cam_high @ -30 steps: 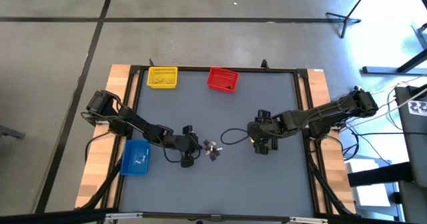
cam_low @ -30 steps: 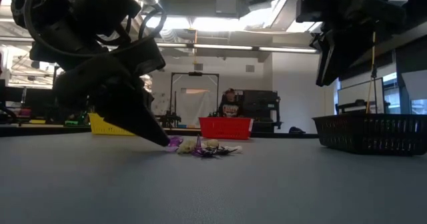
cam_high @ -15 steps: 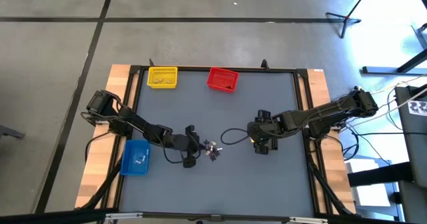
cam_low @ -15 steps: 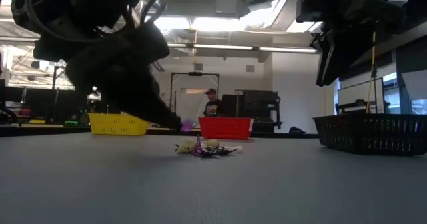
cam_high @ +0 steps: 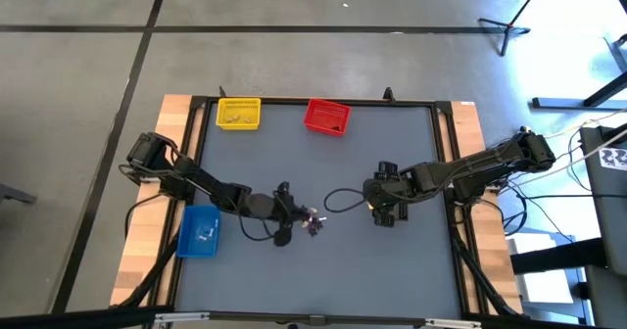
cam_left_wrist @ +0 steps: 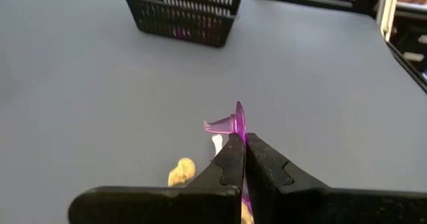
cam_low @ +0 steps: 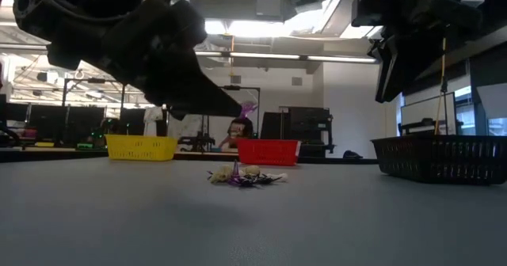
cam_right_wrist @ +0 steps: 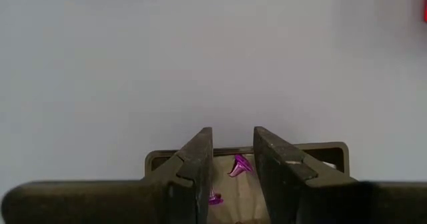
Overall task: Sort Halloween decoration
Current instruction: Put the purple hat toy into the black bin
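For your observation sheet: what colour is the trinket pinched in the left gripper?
Purple trinket; clearest in the left wrist view.

yellow bin (cam_high: 238, 114), red bin (cam_high: 326, 117), blue bin (cam_high: 201, 230), black bin (cam_left_wrist: 185, 15)

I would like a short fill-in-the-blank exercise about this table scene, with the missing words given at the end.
1. The left gripper is shut on a small ______ trinket, lifted off the table.
2. The rest of the trinkets lie in a little pile near the ______ of the table.
3. Purple pieces already lie in the ______ bin.
4. At the far edge, the yellow bin stands beside the ______ bin.

Missing words: purple; middle; black; red
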Action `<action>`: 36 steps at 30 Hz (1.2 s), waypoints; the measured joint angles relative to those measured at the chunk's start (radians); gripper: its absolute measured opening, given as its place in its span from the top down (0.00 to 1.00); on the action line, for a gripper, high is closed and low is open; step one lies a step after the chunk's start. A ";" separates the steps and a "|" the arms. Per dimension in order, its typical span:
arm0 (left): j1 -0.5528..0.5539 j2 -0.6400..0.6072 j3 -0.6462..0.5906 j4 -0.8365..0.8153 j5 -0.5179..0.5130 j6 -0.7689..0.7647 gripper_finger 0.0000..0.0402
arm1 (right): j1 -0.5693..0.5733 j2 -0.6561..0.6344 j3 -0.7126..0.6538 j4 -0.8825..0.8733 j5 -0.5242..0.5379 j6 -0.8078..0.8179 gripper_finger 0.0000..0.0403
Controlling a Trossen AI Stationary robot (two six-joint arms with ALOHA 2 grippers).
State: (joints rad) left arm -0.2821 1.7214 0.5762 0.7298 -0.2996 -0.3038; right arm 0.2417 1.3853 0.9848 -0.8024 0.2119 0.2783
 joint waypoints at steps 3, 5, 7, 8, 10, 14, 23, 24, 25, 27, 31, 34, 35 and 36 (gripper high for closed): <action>0.000 0.000 0.000 0.035 -0.019 0.000 1.00 | 0.000 0.000 0.000 0.000 0.000 0.000 0.73; 0.000 0.000 0.000 0.057 -0.031 0.000 1.00 | 0.000 0.000 0.000 0.000 0.000 0.000 0.73; 0.001 0.000 0.000 0.077 -0.033 0.000 1.00 | 0.000 0.000 0.000 0.000 0.000 0.000 0.73; 0.001 0.000 0.000 0.087 -0.033 0.000 1.00 | 0.000 0.000 0.000 0.000 0.000 0.000 0.73; 0.000 0.000 0.000 0.095 -0.034 0.000 1.00 | 0.000 0.000 0.000 0.000 0.000 0.000 0.73; 0.000 0.000 0.021 0.094 -0.052 0.000 1.00 | 0.000 0.000 0.000 0.000 0.000 0.000 0.73; 0.016 0.000 0.153 0.056 -0.049 0.093 1.00 | 0.000 0.000 0.000 -0.004 0.006 0.000 0.73; 0.016 0.000 0.168 0.047 -0.049 0.121 1.00 | 0.000 0.000 0.000 -0.010 0.006 -0.003 0.73; 0.016 0.000 0.181 0.044 -0.049 0.149 1.00 | 0.000 0.000 0.000 -0.017 0.006 -0.012 0.73; 0.016 0.000 0.208 0.043 -0.048 0.195 1.00 | 0.000 0.000 0.000 -0.026 0.006 -0.025 0.73; 0.016 0.000 0.241 0.041 -0.048 0.257 1.00 | 0.000 -0.003 0.000 -0.070 0.005 -0.025 0.73; 0.019 0.000 0.255 0.041 -0.047 0.270 1.00 | 0.001 -0.018 0.000 -0.099 0.005 -0.026 0.73; 0.019 0.000 0.257 0.041 -0.047 0.270 1.00 | 0.000 -0.026 0.000 -0.100 0.005 -0.026 0.73; 0.021 0.000 0.258 0.041 -0.047 0.270 1.00 | 0.000 -0.036 0.000 -0.100 0.005 -0.026 0.73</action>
State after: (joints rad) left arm -0.2610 1.7214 0.8346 0.7708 -0.3469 -0.0341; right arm 0.2421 1.3493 0.9848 -0.9028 0.2173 0.2527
